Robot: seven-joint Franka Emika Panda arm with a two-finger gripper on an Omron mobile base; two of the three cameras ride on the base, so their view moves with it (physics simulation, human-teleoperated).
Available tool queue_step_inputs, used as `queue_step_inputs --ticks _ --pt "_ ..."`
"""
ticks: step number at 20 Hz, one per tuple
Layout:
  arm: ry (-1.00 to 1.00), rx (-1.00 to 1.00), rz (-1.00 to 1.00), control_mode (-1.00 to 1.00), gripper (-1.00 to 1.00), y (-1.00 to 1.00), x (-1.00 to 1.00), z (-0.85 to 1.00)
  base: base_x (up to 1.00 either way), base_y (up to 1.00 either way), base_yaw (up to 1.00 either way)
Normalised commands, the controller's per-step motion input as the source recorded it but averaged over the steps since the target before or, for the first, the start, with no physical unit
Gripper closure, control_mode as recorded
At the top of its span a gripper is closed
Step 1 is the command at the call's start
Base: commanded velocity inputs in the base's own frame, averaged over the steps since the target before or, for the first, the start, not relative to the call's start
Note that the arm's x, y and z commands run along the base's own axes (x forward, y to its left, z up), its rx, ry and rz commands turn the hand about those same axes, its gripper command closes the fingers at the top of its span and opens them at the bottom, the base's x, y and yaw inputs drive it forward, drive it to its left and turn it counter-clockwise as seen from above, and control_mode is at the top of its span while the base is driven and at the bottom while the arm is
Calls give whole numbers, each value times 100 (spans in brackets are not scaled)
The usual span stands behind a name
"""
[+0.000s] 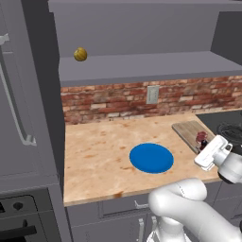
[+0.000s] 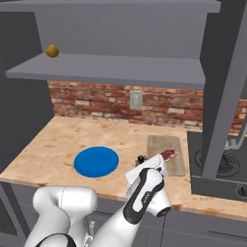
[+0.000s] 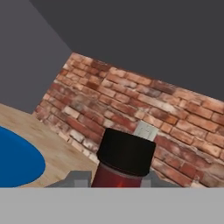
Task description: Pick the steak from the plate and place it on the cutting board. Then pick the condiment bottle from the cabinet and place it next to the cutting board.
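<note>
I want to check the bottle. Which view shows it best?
The hand view: the bottle fills the foreground, black cap and dark red neck clear. The left base view shows it small beside the hand; the right base view shows little beyond its cap.

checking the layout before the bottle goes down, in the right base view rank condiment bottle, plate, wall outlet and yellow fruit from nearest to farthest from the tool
1. condiment bottle: right at the tool, by the cutting board's left edge.
2. plate: on the counter, to the tool's left.
3. wall outlet: on the brick wall behind, above the counter.
4. yellow fruit: up on the cabinet shelf, far left.
</note>
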Motion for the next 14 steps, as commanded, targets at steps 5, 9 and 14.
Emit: queue_step_inputs --ticks 5,9,14 --pt "0 0 0 -100 100 -4 0 -3 0 0 0" --pt "0 0 0 -100 100 0 0 -1 0 0 0" --pt "0 0 0 -100 100 0 0 -1 0 0 0"
